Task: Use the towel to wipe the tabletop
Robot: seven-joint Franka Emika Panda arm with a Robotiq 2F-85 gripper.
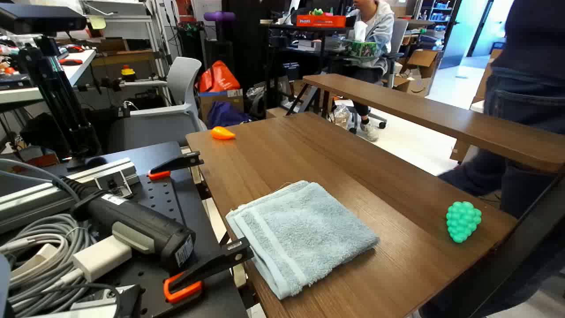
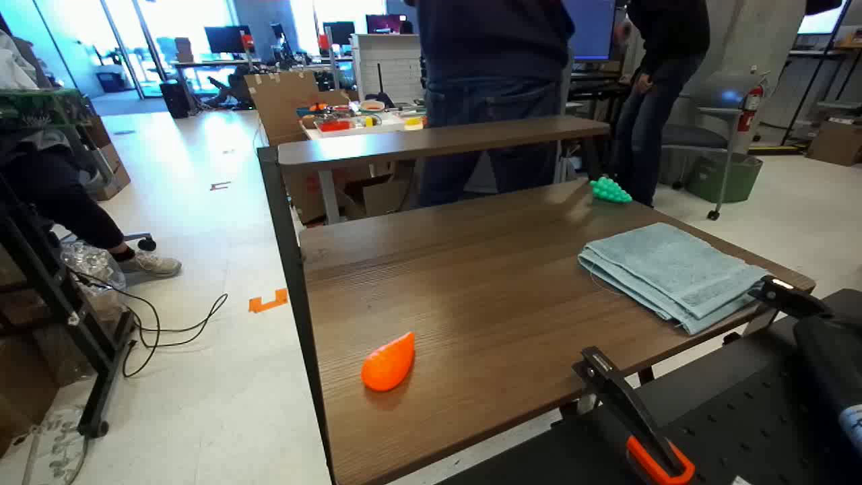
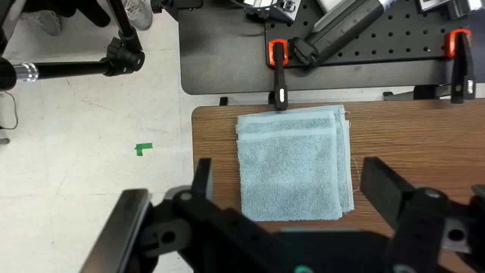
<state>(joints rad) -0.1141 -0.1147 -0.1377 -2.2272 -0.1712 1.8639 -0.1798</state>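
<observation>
presently showing, in both exterior views, a pale blue-grey towel (image 1: 304, 236), folded into a squarish pad and lying flat on the desk (image 1: 326, 159) by the long edge beside the black bench (image 3: 223, 70), close to a corner. noting also a black-and-orange clamp (image 3: 280, 76) reaching over that edge to the towel's border; cannot tell whether touching. near the opposite short edge, showing an orange teardrop toy (image 2: 388, 364); near the other corner at the towel's end, a bumpy green toy (image 2: 609, 191); along the opposite long edge, a raised shelf (image 2: 444, 141). in the wrist view, showing the end effector (image 3: 287, 170) released, with fingers (image 3: 204, 176) spread wide apart.
</observation>
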